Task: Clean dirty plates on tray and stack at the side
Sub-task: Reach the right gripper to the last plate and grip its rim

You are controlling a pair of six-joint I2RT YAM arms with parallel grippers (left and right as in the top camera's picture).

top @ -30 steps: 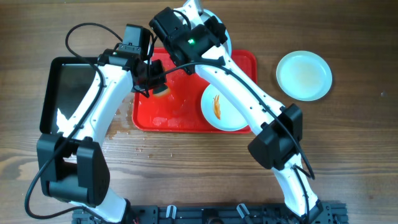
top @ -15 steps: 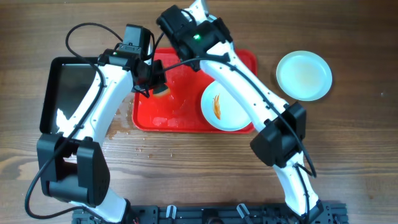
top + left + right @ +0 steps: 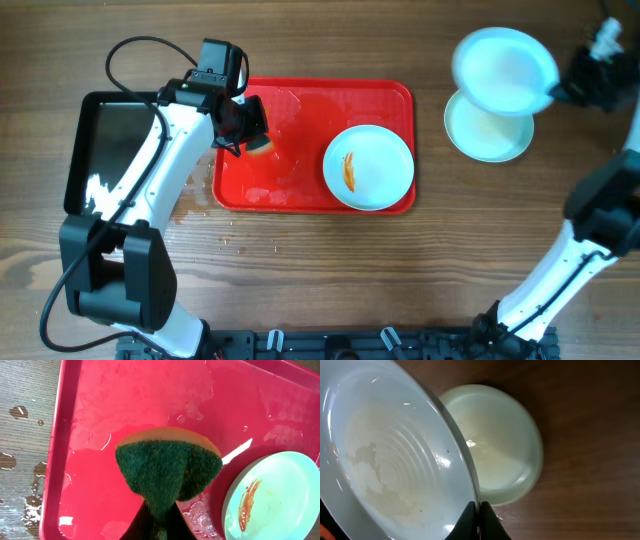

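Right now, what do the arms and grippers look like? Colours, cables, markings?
Left arm and right arm: white rounded link shells, chunky black joint housings. A thin black cable loops off the left one. Left gripper and right gripper are black. No markings readable.

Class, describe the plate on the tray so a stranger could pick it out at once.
Find the red tray mid-table. In its right half lies a round white plate. Unlike the raised plate and the plate on the wood, it bears an orange streak.
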